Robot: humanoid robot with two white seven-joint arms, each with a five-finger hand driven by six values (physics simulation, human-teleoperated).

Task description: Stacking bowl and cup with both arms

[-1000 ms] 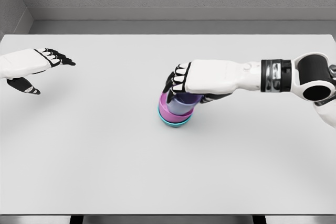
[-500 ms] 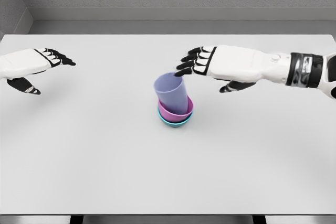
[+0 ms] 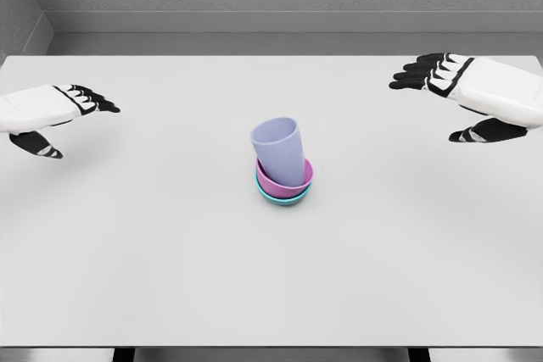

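Counter (image 3: pixel 170 277): wide white surface carrying everything; the stack stands near its middle, grey walls behind.
Right hand (image 3: pixel 471 91): at the right edge, well apart from the stack, fingers spread and holding nothing. A second ago it was clamped over the cup; half a second ago it was just lifting clear; now it has pulled back up and to the right.
Left hand (image 3: pixel 47 112): at the left edge, fingers loosely extended, empty, barely shifted across the three pictures.
Cup (image 3: pixel 278 150): lavender, mouth up, seated in the pink bowl and leaning slightly to the left. It kept its place when the hand let go.
Pink bowl (image 3: pixel 288 186): nested inside the teal one, only its rim and upper wall showing around the cup.
Teal bowl (image 3: pixel 284 199): bottom of the stack, resting on the counter, seen as a thin ring below the pink rim.
Meaning for the task: the release looks clean and the stack stands unaided, so the stacking appears finished; the cup's lean is the only doubt.
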